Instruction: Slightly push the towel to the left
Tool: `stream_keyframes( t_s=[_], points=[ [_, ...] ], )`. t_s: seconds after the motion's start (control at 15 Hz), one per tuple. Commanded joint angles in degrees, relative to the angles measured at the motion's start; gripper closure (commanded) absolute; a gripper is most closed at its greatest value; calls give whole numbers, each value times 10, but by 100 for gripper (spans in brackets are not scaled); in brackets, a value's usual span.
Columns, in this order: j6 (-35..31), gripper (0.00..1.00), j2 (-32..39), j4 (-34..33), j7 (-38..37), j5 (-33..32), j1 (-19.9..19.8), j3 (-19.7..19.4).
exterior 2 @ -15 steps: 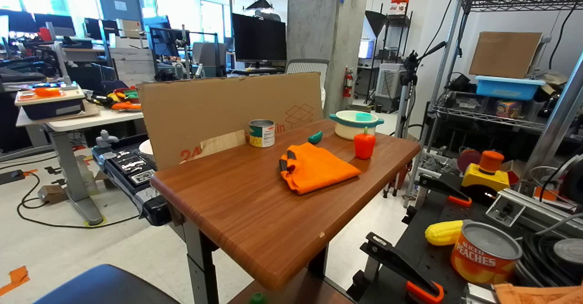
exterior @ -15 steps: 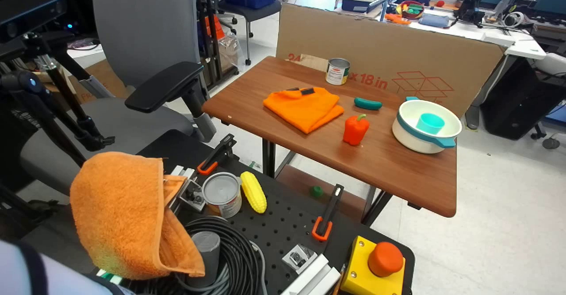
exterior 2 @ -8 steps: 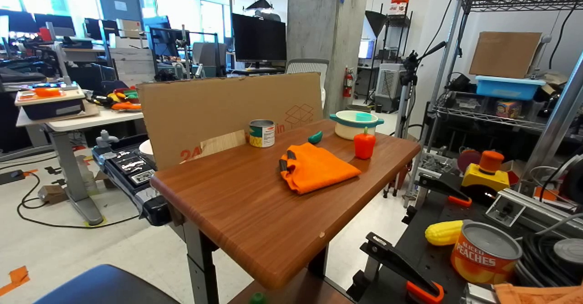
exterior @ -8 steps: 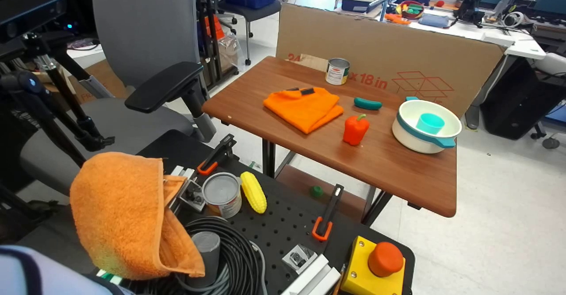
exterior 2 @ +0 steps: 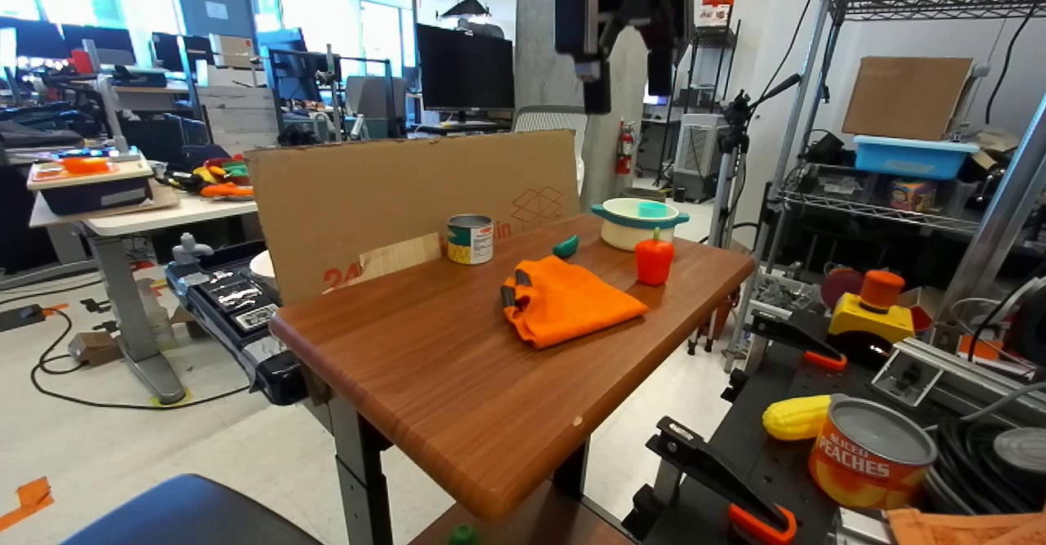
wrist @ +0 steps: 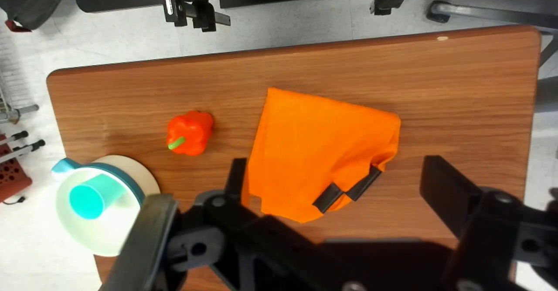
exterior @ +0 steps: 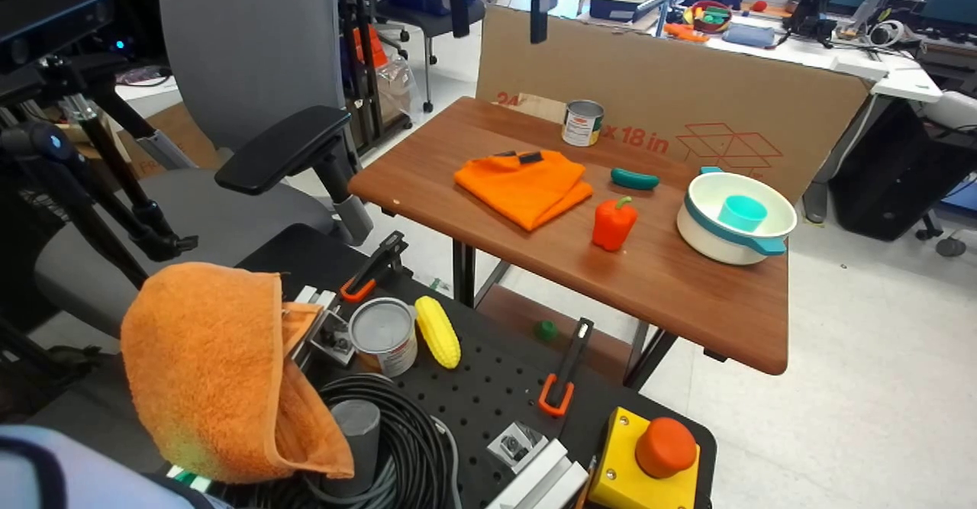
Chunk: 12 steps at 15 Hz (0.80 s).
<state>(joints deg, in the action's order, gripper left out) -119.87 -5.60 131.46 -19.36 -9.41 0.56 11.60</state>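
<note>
- Table [exterior 2: 409, 365]: a brown wood-look top with rounded corners. One long edge faces a black pegboard bench [exterior: 488, 349]; the opposite long edge runs along a cardboard panel [exterior: 664, 74].
- Towel [wrist: 322, 138]: bright orange, folded into a rough square, lying near the middle of the table, one corner pointing to the bench-side long edge. It looks thin, light and soft, not fragile; poked at a corner, it will probably wrinkle or swing round instead of sliding whole. The best contact is likely the middle of its layered fold, the side facing the short edge where a pot [exterior: 706, 242] sits, pushed low against the wood; a light press from above, then a drag, should also serve. Taking "left" as seen from the bench, the push goes toward the opposite short edge.
- Gripper [exterior 2: 628, 96]: high above the table, well apart from the towel, its two fingers spread wide and holding nothing.
- Pot: cream with teal trim, near the cardboard-side corner of its short edge, a turquoise cup [exterior: 743, 213] inside.
- Pepper [wrist: 194, 129]: red, upright, near the towel's layered side but apart from it. A finger lowered there could knock it over, so that gap calls for care.
- Black strips [wrist: 328, 198]: two, along the towel's cardboard-side edge, perhaps stiffer or slicker than the cloth, so a poorer place to press.
</note>
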Motion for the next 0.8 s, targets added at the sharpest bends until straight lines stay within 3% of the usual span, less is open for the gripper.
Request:
stream_keyframes(
  t_s=[0.0, 0.73],
  points=[
    [-7, 0, 114, -70, -16, -23, 7, -32],
    [-10, 0, 342, -196, 8, 15, 26, -98]
  ],
)
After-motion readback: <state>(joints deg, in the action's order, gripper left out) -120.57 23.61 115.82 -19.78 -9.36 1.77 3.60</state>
